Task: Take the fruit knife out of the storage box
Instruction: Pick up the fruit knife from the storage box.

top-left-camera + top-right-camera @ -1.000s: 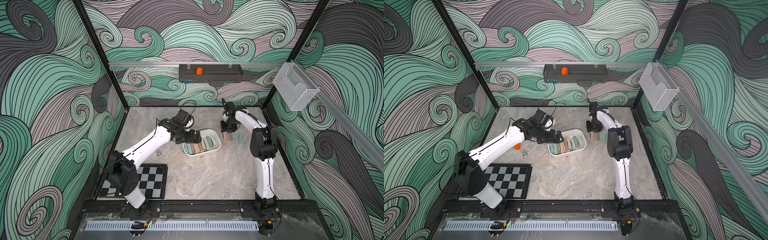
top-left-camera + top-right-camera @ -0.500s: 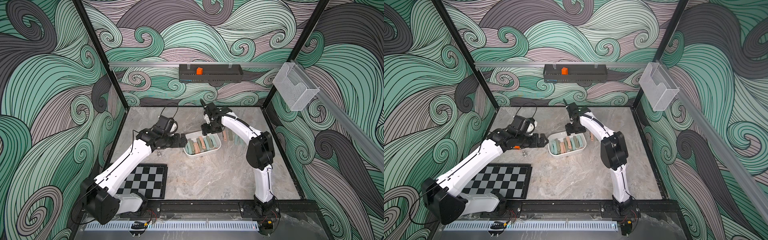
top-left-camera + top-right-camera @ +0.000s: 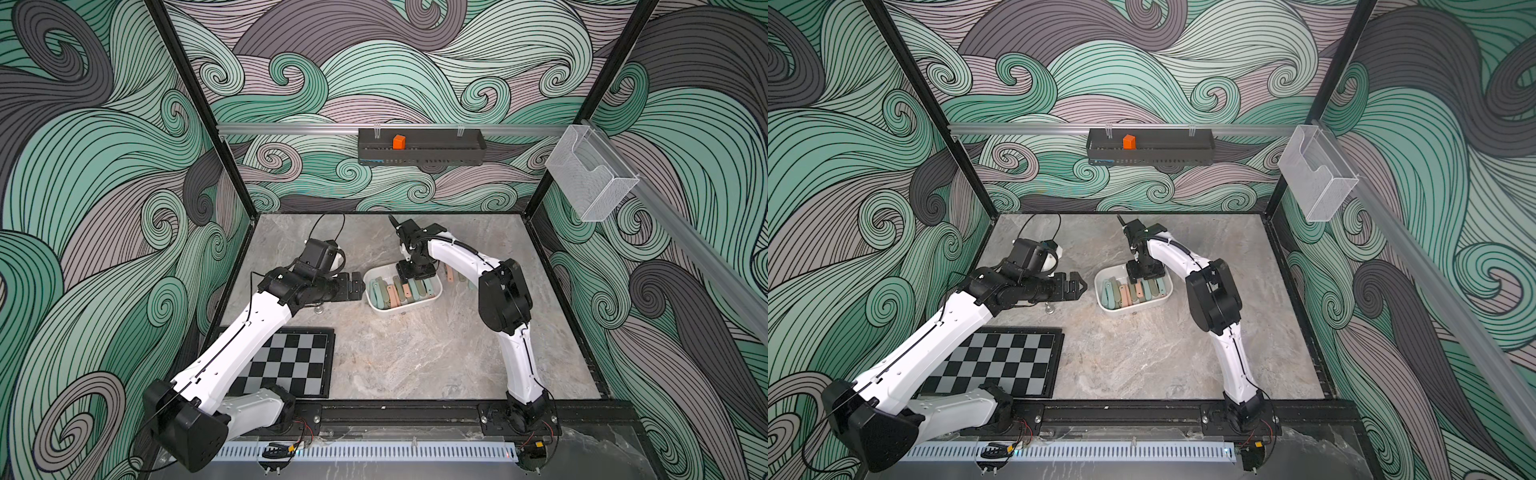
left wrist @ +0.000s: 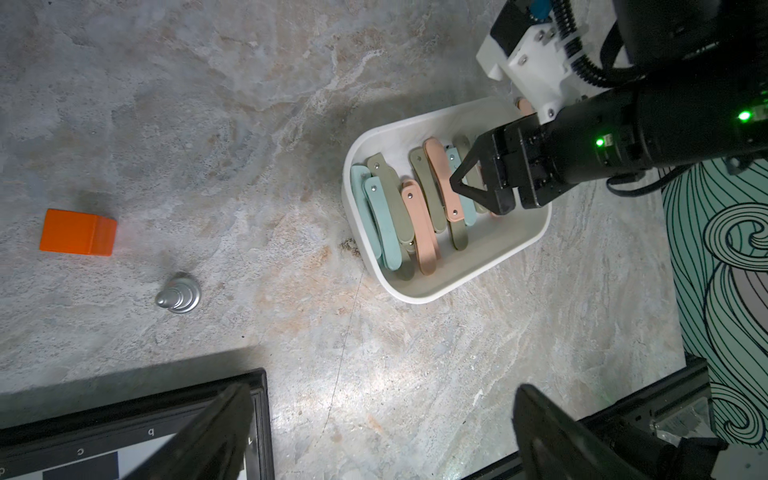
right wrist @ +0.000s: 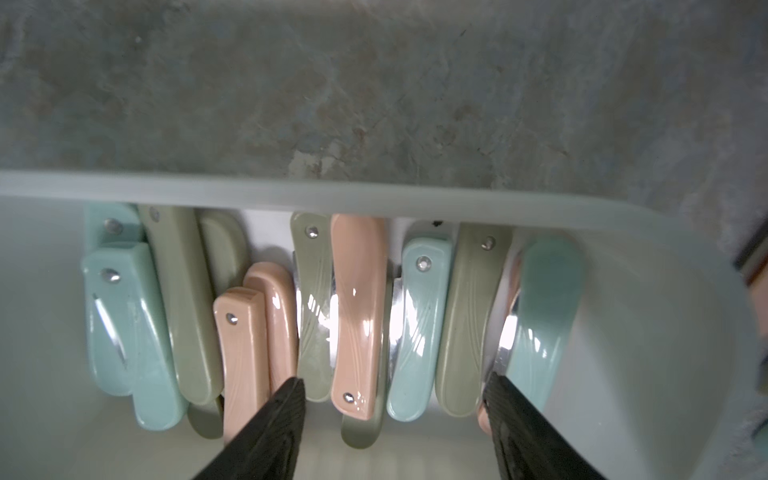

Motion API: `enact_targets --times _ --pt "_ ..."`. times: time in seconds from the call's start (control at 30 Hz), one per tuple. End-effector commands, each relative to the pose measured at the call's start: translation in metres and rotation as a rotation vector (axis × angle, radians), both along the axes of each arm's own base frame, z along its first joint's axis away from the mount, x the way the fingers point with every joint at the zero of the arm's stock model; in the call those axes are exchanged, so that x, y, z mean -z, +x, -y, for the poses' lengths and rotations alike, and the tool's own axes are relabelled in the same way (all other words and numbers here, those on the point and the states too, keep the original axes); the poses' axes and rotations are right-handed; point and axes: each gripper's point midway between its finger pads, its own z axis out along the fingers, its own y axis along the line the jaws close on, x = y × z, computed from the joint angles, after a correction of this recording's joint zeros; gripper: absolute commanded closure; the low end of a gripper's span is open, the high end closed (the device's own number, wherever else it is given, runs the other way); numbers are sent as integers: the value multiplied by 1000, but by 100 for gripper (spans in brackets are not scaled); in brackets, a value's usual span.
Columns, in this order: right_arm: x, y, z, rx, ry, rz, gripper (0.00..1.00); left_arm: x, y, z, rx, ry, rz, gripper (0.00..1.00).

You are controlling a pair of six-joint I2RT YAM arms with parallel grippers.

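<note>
Storage box (image 3: 409, 309) (image 3: 1133, 309) (image 4: 469, 274) (image 5: 374, 195): a white rounded-rectangular plastic tub standing on the grey marbled bench (image 3: 415, 365), mid-bench, between the two arms.

Contents: folded fruit knives (image 4: 419, 228) (image 5: 357, 311) with mint, olive and salmon plastic handles, packed side by side across the tub. A few more lie on the bench to the right of it; none is lifted.

Right pincer (image 3: 409, 279) (image 5: 392, 379): pointing down into the tub, partly open. Its black fingertips (image 5: 291, 390) are down among the handles and span about four of them. No knife is clamped.

Left pincer (image 3: 359, 284) (image 3: 1081, 284) (image 4: 382, 388): slanting down, high above the bench, just beside the tub's end wall, spread wide and holding nothing.

Also on the bench: an orange block (image 4: 77, 232), a small silver chess pawn (image 4: 178, 293), and a black-framed chessboard (image 3: 291, 361).
</note>
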Motion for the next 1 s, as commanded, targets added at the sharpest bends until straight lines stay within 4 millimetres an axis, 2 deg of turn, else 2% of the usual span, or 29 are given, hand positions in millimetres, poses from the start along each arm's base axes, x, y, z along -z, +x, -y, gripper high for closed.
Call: enact_targets --times 0.0,0.07,0.27,0.67,0.97 --pt "8 -4 0 -10 -24 -14 50 3 -7 -10 -23 20 -17 1" --pt "10 -2 1 -13 -34 -12 60 5 -7 -10 -24 21 -21 1" --pt "18 -1 7 -20 -73 -13 71 10 -7 -11 -26 21 -33 1" --pt "40 -5 6 -43 -77 -64 72 14 -7 -9 -15 23 -52 1" --pt "55 -10 2 -52 -63 -109 61 18 -9 -8 0 24 -70 1"
